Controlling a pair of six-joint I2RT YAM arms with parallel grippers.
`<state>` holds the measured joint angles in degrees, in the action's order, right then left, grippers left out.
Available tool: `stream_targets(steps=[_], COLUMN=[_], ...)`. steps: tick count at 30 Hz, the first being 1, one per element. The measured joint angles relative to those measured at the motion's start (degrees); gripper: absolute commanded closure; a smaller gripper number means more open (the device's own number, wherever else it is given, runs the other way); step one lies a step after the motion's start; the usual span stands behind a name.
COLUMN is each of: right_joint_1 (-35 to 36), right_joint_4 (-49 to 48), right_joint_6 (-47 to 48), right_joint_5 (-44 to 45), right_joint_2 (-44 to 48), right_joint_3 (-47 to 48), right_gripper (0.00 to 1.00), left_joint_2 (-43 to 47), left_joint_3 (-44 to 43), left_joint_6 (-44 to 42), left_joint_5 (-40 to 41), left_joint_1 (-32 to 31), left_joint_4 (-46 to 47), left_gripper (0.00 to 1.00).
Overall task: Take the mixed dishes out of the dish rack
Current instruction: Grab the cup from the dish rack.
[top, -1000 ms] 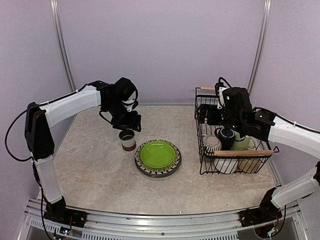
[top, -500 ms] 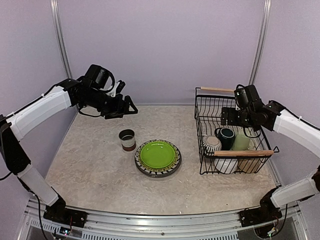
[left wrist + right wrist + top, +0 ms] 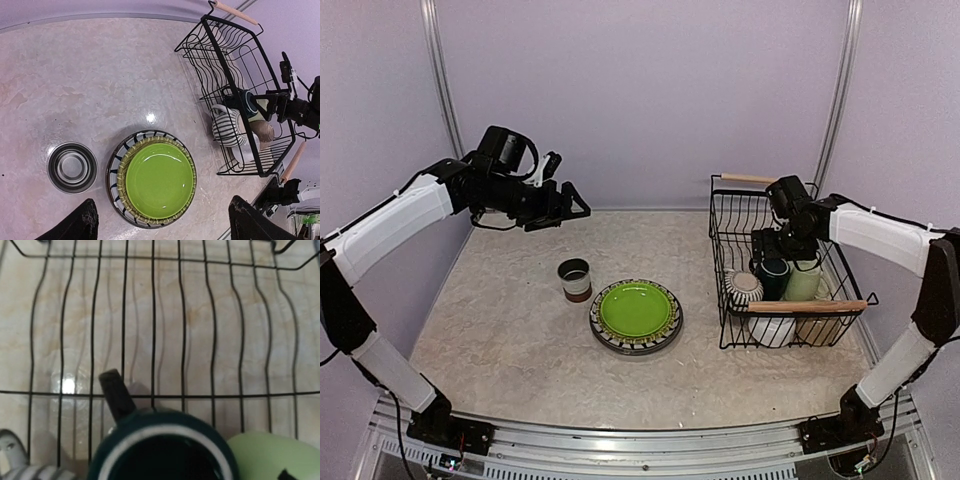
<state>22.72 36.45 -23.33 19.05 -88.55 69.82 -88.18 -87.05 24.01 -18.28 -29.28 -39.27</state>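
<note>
The right gripper (image 3: 778, 243) was found inside the dish rack (image 3: 717, 262), its jaws spread wide to either side of the dark teal mug (image 3: 160, 452). No grip had been made, and contact could not be told. The left gripper (image 3: 570, 195) was held high over the far left of the table (image 3: 500, 330), wide open and empty. Below it a brown-and-white mug (image 3: 575, 279) was set upright on the table, just beside a stack of plates. The stack was topped by the lime-green plate (image 3: 636, 308), with a black-and-white striped plate (image 3: 114, 172) underneath. The task was judged partly done. To be unloaded from the rack were the teal mug, a pale green mug (image 3: 804, 283), a striped cup (image 3: 744, 288) and pale crockery (image 3: 772, 330) at its near end
</note>
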Motion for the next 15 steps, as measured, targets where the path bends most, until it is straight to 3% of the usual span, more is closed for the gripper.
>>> stream_targets(steps=[5,10,15], right_joint_1=[-0.4,-0.9,-3.5], right_joint_4=[1.2,2.8,3.0], right_joint_6=[1.9,4.7,6.3], right_joint_5=[-0.9,-1.9,-3.6], right_joint_2=[-5.4,-6.1,-7.1], right_joint_3=[3.3,3.7,3.7], right_gripper=[0.0,0.0,0.01], left_joint_2=[1.3,1.3,0.6], left_joint_3=[-3.1,-10.3,-11.8], left_joint_6=[-1.4,-2.3,-2.7], left_joint_5=[2.1,2.2,1.6], left_joint_1=[-0.4,-0.4,0.3], left_joint_4=[-1.5,-2.8,-2.3], left_gripper=[0.11,0.1,0.1])
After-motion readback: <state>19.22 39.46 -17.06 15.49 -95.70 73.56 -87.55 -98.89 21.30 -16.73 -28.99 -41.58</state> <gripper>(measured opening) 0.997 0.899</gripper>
